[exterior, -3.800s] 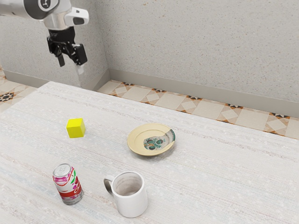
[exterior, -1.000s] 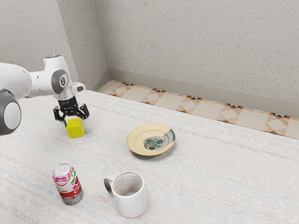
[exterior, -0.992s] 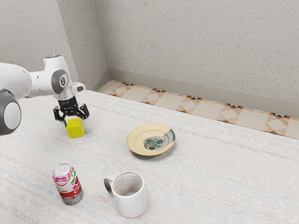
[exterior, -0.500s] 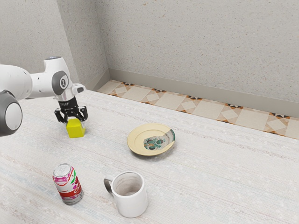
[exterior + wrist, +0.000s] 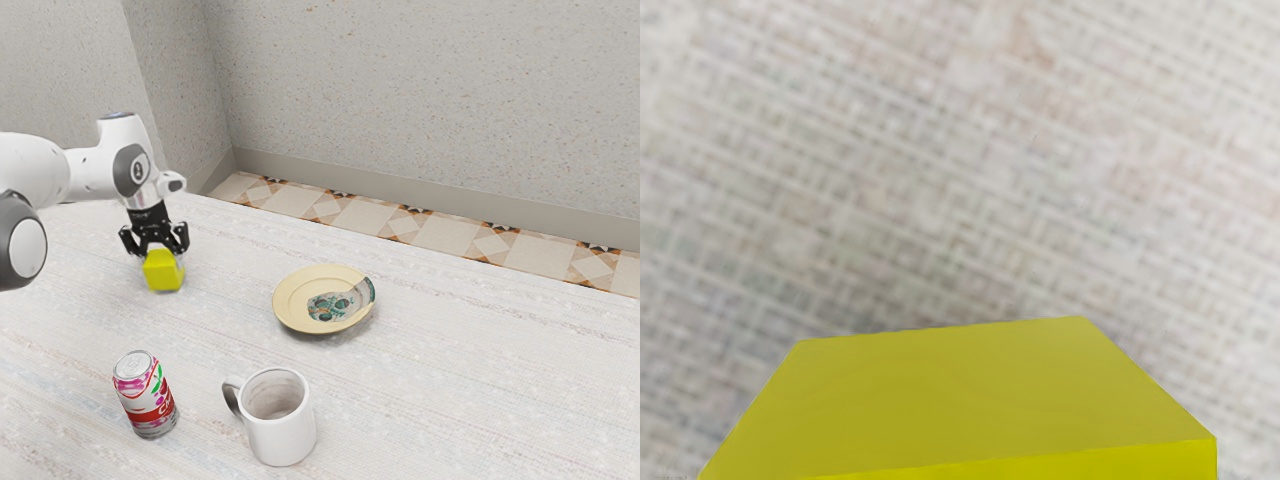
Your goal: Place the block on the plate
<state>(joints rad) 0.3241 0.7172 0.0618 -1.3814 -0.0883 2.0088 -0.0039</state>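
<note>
Okay, we've got the claw (image 5: pixel 162 254) closed on the block (image 5: pixel 163 273); carrying to the plate (image 5: pixel 290 298) and release remain.

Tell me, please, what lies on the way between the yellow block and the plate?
Between the yellow block and the plate lies just bare tabletop, as the exterior view shows.
</note>
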